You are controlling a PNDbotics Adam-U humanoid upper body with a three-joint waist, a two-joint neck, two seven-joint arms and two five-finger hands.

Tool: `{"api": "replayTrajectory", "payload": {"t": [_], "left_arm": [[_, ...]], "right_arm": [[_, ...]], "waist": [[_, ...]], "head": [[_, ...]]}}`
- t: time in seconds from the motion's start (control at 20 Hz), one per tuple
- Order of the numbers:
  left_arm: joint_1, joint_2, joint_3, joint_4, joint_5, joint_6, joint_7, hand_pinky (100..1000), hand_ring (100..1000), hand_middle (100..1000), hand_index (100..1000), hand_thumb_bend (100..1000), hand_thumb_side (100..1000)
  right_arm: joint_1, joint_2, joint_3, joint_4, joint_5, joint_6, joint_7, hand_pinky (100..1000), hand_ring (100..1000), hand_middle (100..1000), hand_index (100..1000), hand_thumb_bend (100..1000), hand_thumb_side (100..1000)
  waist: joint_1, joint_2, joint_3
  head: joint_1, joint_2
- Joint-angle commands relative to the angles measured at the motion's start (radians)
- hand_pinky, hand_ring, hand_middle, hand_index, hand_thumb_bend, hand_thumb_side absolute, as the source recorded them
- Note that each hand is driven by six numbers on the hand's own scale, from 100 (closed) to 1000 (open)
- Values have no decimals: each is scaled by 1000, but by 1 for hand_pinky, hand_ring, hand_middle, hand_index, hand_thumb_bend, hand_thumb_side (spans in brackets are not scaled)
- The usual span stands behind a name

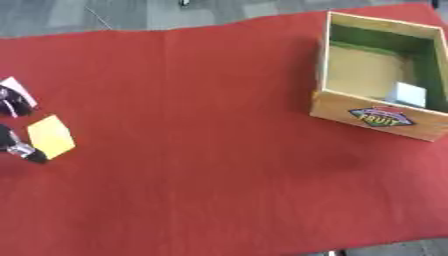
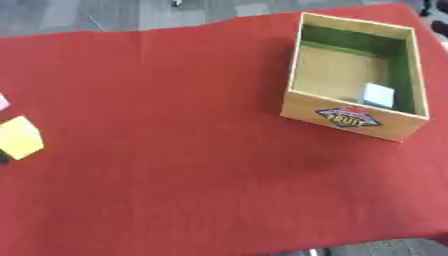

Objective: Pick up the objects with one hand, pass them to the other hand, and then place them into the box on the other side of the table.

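Note:
A yellow block (image 1: 51, 136) lies on the red cloth at the far left. Dark parts of my left hand (image 1: 19, 149) show at the left edge, right beside the block and touching its lower corner; most of the hand is out of view. A small white piece (image 1: 17, 90) sits just above, partly behind the hand. At the right stands a wooden box (image 1: 376, 117) with a "FRUIT" label on its front wall. A white block (image 1: 407, 94) rests inside it near the front right corner. My right hand shows in neither view.
The red cloth (image 1: 201, 150) covers the table between the block and the box. Grey floor runs along the far edge and shows at the lower right corner.

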Motion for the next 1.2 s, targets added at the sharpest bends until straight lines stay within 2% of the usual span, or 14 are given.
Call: {"api": "replayTrajectory", "payload": {"t": [0.05,0.3,0.6,0.8,1.0,1.2], "left_arm": [[-21,7,3,25,-26,-1,7,802,823,753,786,838,354],[-27,-16,-1,52,-44,-12,32,797,813,744,771,807,326],[-32,-29,-4,68,-60,-16,43,794,810,741,731,745,233],[-35,-38,0,76,-64,-10,45,792,806,737,707,651,177],[-38,-46,1,83,-62,-2,51,791,803,733,690,621,200],[-41,-52,1,90,-63,11,61,787,796,721,658,557,173]], "right_arm": [[-7,-19,-6,-5,9,2,4,981,1000,892,999,100,482],[-7,-14,-6,0,14,5,8,982,1000,892,999,100,484],[-7,-10,-8,8,24,7,14,984,1000,892,1000,100,486],[-7,-8,-9,10,28,8,17,985,1000,892,1000,100,486],[-7,-7,-8,10,32,9,21,989,1000,893,1000,100,482],[-6,-4,-8,11,37,8,30,992,1000,895,1000,100,480]], "waist": [[-3,-20,-2],[-4,-20,-5],[-2,-19,-8],[-1,-18,-9],[-1,-18,-11],[-1,-17,-12]], "head": [[5,-12],[5,-14],[6,-12],[5,-12],[5,-14],[2,-14]]}}
